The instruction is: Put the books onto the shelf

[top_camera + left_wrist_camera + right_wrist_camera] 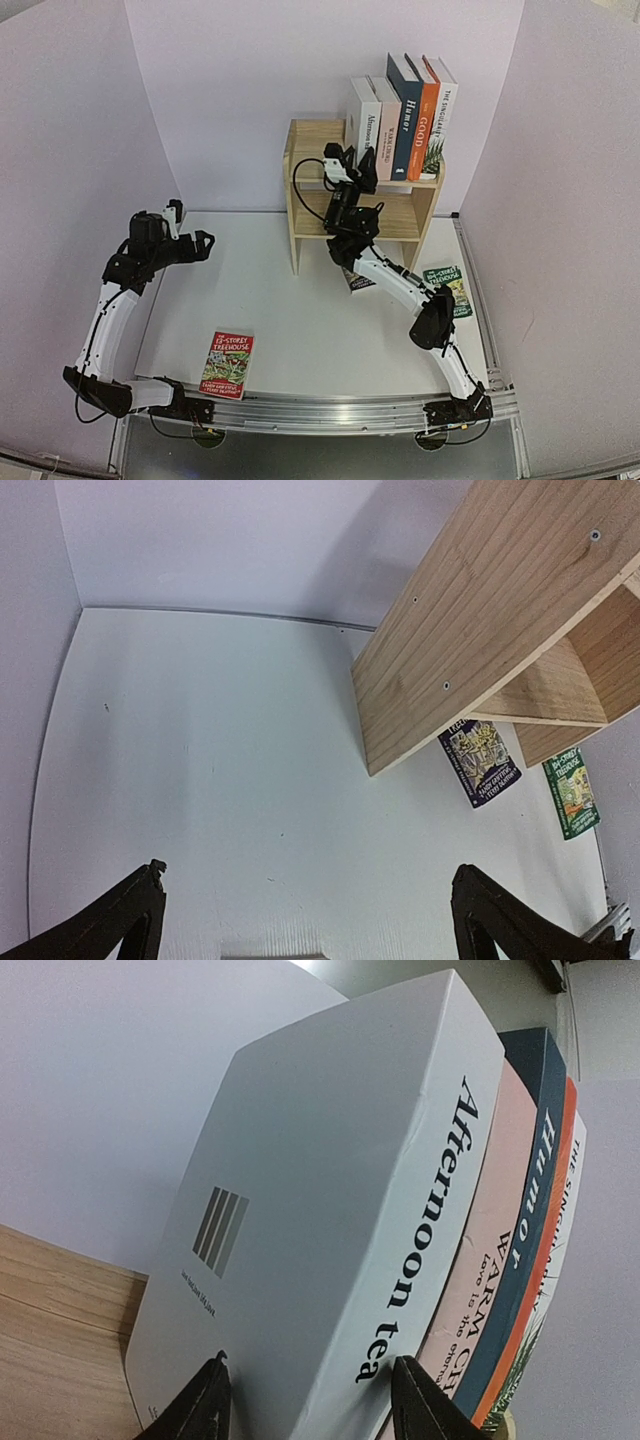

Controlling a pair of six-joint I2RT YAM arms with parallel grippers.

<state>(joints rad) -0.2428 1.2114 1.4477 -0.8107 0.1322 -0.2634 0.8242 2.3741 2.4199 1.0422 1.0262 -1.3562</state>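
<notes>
The left gripper (308, 885) hangs over the bare left part of the table (300, 320), well apart from the shelf (470, 620). Its jaws are spread wide and hold nothing. Near it, at the front of the table, the red Treehouse paperback (227, 364) lies flat.

On the top of the shelf 5 books stand upright: the white "Afternoon tea" book (300, 1210) at the left end, then the pinkish book (386, 115), the navy book (405, 110), the orange book (424, 115) and the white "Singularity" book (440, 110). The right gripper (310, 1363) is up at the foot of the white "Afternoon tea" book with its jaws about half apart. Whether they pinch it or merely stand against it I cannot tell.

This looks like the tail of the 5th placement — the book seated, the arm not yet clear. 3 paperbacks remain. The dark Treehouse paperback (480, 763) lies just in front of the shelf, and the green Treehouse paperback (450, 290) lies to its right.

Next, I judge, the right arm should let go cleanly and back off without tipping the row. It could then drop to one of the flat, thin paperbacks — an awkward pick off the table.
</notes>
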